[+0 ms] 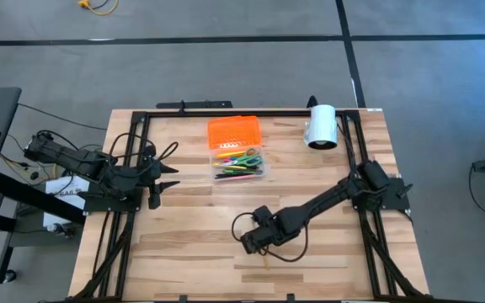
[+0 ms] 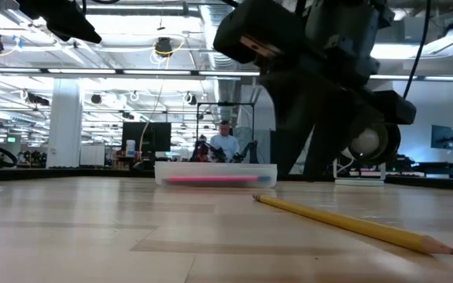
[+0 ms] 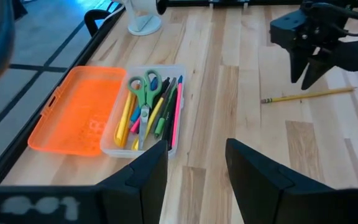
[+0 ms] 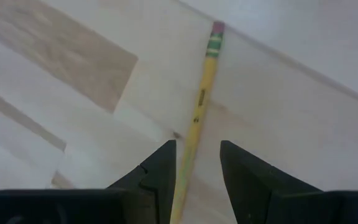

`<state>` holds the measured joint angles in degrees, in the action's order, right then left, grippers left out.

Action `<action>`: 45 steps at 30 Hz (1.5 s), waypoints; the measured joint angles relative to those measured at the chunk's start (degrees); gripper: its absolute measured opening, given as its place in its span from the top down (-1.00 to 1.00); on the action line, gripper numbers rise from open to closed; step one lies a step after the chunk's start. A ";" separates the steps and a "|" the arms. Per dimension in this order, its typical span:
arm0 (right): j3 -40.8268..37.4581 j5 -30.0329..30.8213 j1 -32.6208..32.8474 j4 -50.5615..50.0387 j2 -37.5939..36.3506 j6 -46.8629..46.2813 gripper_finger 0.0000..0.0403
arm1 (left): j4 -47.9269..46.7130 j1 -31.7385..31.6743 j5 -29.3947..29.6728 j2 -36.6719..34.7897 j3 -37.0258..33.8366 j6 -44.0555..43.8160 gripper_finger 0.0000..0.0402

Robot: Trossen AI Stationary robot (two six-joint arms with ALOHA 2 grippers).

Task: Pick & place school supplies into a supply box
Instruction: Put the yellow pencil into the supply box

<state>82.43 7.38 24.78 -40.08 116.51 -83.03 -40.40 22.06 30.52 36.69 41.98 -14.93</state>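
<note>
The supply box (image 1: 239, 162) is a clear case lying at the table's middle far side, its orange lid (image 3: 76, 115) flipped open beside it. Inside lie green-handled scissors (image 3: 144, 87) and several pens and pencils (image 3: 163, 115). A yellow pencil (image 4: 201, 106) lies flat on the wood near the table's front. My right gripper (image 4: 197, 155) hangs open just above it, pointing down, one finger on each side of the shaft and clear of it. My left gripper (image 3: 197, 165) stands open, raised at the table's left, facing the box.
A white cylinder (image 1: 321, 126) lies at the far right corner. Black frame rails (image 1: 141, 118) run along the table's left, right and far edges. Bare wood spreads between the box and the pencil (image 2: 352, 224). A person (image 2: 225, 141) shows far off in the room.
</note>
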 joint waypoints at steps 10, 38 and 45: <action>-0.12 0.19 0.58 2.19 0.66 0.78 0.41 | -0.04 0.00 0.46 0.00 0.00 1.10 0.24; 0.96 -7.65 0.23 -6.19 4.55 9.43 0.61 | -0.92 -0.02 0.87 0.02 0.02 0.84 0.24; 0.94 -7.58 0.21 -7.18 4.55 14.11 0.80 | -0.92 -0.02 0.94 0.02 0.02 0.24 0.24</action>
<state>83.37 -0.21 24.99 -47.27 121.05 -68.93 -41.32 22.04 31.46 36.71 42.00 -14.68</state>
